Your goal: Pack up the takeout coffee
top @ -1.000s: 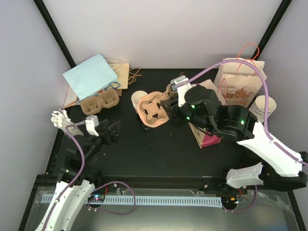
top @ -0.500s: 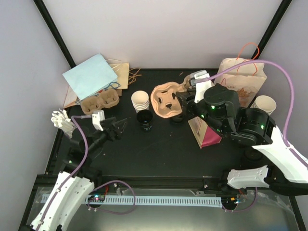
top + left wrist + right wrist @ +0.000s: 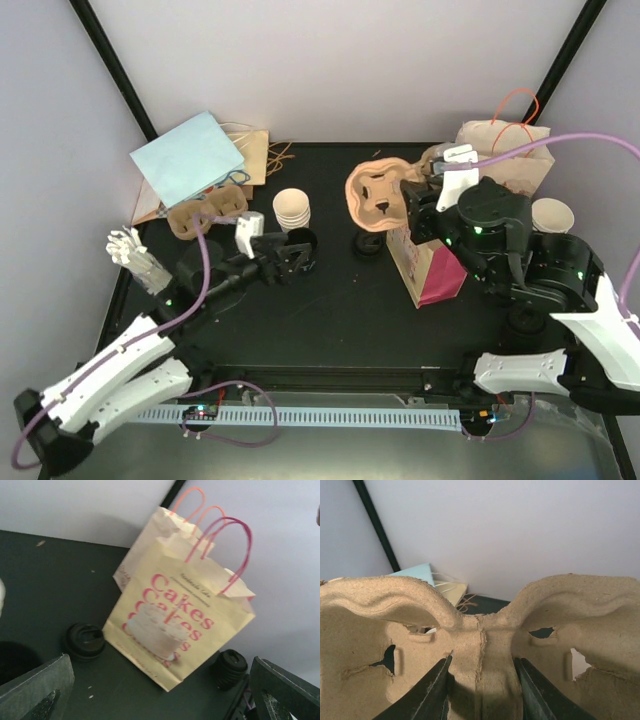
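Robotics lab test cell. You see a black table (image 3: 330,320) closed in by plain pale walls (image 3: 330,70) behind and beside it, with black frame posts (image 3: 112,65) rising from its far corners. Along the table's near edge run a slotted cable duct (image 3: 330,415) and a bare circuit board (image 3: 200,412). Purple cables (image 3: 203,270) trail over the white left arm (image 3: 125,365) and right arm (image 3: 600,320) mounted there.

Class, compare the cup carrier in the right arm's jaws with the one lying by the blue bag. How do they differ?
The held carrier is in the air, clamped at its middle ridge by the jaws of the right arm; the other carrier rests on the table. The held carrier is tipped on edge; the other carrier lies flat, wells up. Both are brown moulded-pulp two-cup carriers.
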Controlling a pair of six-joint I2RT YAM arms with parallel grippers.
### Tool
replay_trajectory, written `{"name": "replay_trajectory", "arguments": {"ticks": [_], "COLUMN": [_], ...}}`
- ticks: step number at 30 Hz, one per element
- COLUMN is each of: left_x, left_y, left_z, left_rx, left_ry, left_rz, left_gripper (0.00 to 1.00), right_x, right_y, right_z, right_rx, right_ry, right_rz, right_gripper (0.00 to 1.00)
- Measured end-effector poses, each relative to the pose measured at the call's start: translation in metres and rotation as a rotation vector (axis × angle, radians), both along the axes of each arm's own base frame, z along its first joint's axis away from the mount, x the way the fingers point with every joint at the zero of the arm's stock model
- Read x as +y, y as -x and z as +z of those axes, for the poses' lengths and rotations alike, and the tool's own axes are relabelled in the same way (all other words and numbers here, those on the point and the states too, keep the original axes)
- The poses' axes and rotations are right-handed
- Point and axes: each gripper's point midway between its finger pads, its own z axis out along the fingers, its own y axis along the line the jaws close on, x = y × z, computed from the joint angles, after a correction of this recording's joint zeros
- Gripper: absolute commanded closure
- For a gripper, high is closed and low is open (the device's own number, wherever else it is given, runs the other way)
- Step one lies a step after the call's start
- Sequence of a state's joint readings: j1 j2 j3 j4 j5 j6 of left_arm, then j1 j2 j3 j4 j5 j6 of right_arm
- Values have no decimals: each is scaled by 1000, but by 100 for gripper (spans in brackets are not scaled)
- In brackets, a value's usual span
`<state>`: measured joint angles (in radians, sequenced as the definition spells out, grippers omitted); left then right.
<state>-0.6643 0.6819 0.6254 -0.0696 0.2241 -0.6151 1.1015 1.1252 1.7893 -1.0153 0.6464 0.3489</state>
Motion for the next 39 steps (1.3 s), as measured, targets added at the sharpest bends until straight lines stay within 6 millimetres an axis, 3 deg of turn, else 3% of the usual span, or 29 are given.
{"name": "replay_trajectory", "arguments": {"ticks": [6, 13, 17, 25, 30, 32, 36, 37, 39], "left_x": [-59, -110, -146, -221, -243, -248, -256, -256, -258], "left_y": [-4, -26, -28, -35, -50, -56, -63, -62, -60], "left_z": [31, 54, 67, 56, 39, 34, 32, 32, 33], "left_rx": [-52, -62, -52, 41, 107, 121, 130, 131, 129], "left_ry": [-68, -99, -78, -58, -63, -65, -58, -56, -51], "left_rz": [-69, -80, -115, -151, -104, -88, -72, -74, -89], "left_gripper": [1, 5, 8, 15, 31, 47, 89, 96, 98], "right_x": [-36, -78, -93, -113, -125, -129, -134, -134, -134], "right_y": [4, 12, 14, 19, 25, 27, 29, 30, 29], "right_z": [17, 41, 50, 54, 59, 60, 63, 63, 63], "right_rx": [-65, -149, -185, -235, -262, -270, -279, -280, -280], "right_ry": [-14, -61, -81, -107, -141, -152, -169, -169, -166], "right_rz": [-87, -173, -214, -249, -257, -258, -260, -260, -259], "right_gripper": [67, 67, 68, 69, 70, 70, 70, 70, 70]}}
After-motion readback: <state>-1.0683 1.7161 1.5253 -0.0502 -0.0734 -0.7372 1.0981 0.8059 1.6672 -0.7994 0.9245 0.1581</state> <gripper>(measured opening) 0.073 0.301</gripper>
